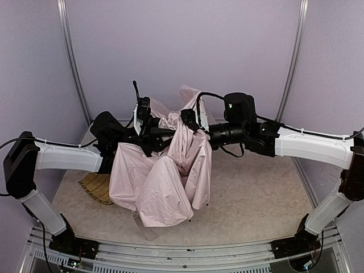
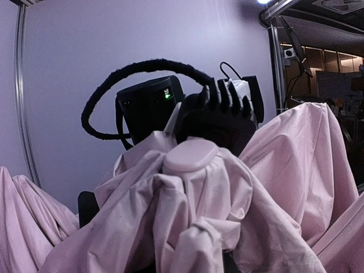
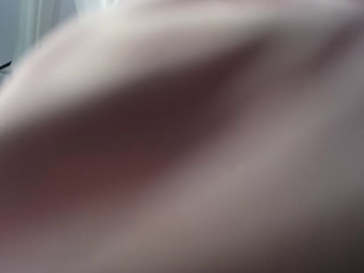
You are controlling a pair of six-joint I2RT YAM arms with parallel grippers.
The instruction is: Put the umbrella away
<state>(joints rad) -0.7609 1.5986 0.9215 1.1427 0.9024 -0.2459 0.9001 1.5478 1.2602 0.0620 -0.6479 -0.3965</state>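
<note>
The umbrella (image 1: 159,176) hangs half-collapsed above the table, its pale pink canopy drooping in folds between the two arms. My left gripper (image 1: 149,135) reaches into its upper left side among pink folds and looks shut on it. In the left wrist view, pink fabric (image 2: 256,187) hides my fingers, and a rounded pink cap (image 2: 190,156) sits at the top of the bunched cloth. My right gripper (image 1: 189,120) is at the canopy's upper right, just behind that cap (image 2: 219,122). Blurred fabric (image 3: 227,170) fills the right wrist view, hiding its jaws.
A woven straw tray (image 1: 96,186) lies on the table at the left, partly under the hanging canopy. Lilac walls with metal posts (image 1: 74,62) close in the back and sides. The table's near rail (image 1: 187,250) runs between the arm bases.
</note>
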